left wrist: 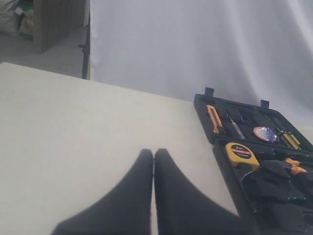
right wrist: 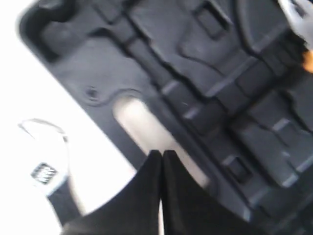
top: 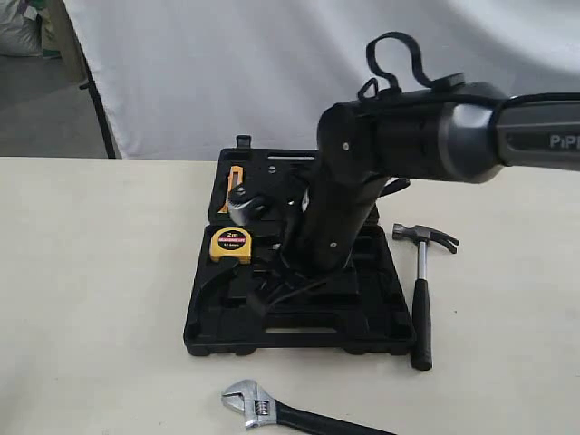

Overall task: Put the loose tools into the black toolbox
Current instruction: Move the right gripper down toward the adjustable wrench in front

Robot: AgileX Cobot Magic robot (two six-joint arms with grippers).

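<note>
The wrench (top: 272, 415) lies flat on the table (top: 91, 272) just on the near side of the toolbox (top: 299, 342), its silver head to the left and its black handle running right. The hammer (top: 421, 294) lies just right of the box, steel claw head far, black handle pointing near. The tape roll (left wrist: 264, 133), with its red-white label, seems already seated in the box's far half. The right gripper (right wrist: 161, 157) hangs over the box's near rim with its fingers pressed together, holding nothing. The left gripper (left wrist: 154, 155) is likewise clenched and empty over bare table on the left. The likely trouble is that dropping onto the thin wrench without spreading first would shove it away, and a grip low on the hammer's handle would let the heavy head swing and miss its moulded recess.
</note>
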